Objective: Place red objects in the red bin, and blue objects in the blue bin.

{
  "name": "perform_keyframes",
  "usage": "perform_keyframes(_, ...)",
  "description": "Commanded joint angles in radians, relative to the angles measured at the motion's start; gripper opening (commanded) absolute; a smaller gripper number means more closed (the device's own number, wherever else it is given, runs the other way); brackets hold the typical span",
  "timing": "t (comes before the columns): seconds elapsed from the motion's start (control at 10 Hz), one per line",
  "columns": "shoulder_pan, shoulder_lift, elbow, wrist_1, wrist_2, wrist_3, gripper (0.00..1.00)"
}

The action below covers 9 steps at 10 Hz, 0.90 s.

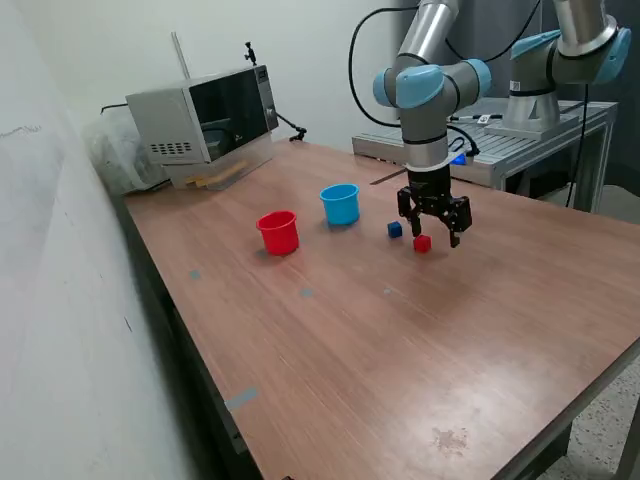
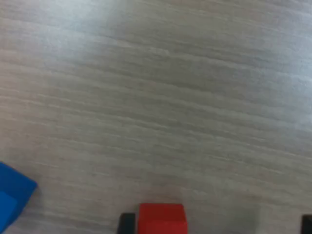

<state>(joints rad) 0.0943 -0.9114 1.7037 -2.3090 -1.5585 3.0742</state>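
My black two-finger gripper [image 1: 434, 231] hangs wide open, holding nothing, above 1 small rigid red cube [image 1: 422, 243] at its 7 o'clock; light, grab flat opposite sides.

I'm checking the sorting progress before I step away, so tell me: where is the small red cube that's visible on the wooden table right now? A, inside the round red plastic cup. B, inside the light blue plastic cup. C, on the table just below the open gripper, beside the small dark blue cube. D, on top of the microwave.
C: the small red cube lies on the table under the open gripper, with the small dark blue cube close beside it.
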Motion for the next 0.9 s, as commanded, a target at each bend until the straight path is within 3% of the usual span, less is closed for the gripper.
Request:
perform_keyframes(0.0, -0.001, 0.000, -0.001, -0.013, 0.000, 0.000, 0.00)
perform_keyframes(0.8, 0.002, -0.032, 0.008, -0.017, -0.002, 0.000, 0.00)
